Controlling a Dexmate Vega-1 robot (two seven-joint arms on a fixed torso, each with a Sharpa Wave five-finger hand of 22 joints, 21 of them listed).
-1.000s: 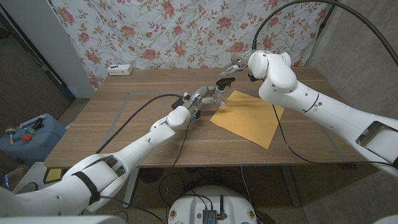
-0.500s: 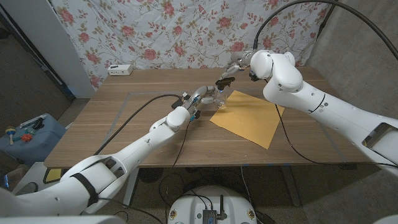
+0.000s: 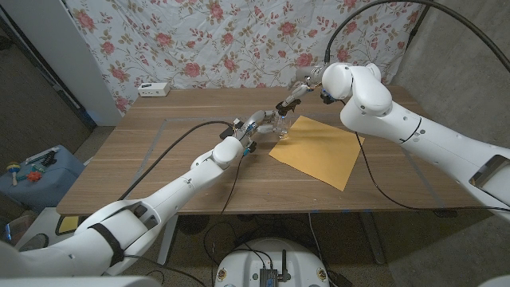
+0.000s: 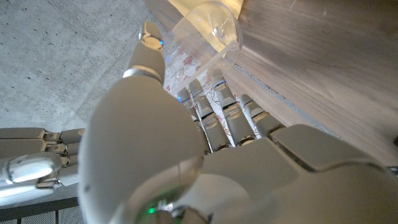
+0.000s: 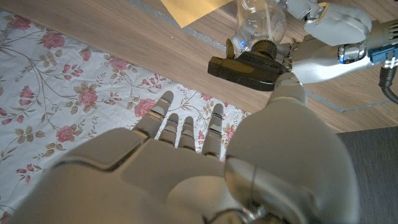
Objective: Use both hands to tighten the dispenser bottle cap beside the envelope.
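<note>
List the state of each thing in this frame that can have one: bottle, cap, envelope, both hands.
Bottle: clear, upright on the table beside the envelope, held by the left hand.
Cap: black pump top, on the bottle neck; how tight it is cannot be told.
Envelope: lying flat on the table, untouched.
Left hand: grips the bottle body.
Right hand: thumb touches the cap, other fingers spread.

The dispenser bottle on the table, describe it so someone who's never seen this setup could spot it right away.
Start at the wooden table and find the big tan envelope lying on it. Just off the envelope's far left edge stands the dispenser bottle, held by the left hand, with the right hand at its top. It is the one clear plastic thing there, with a black pump cap.
</note>
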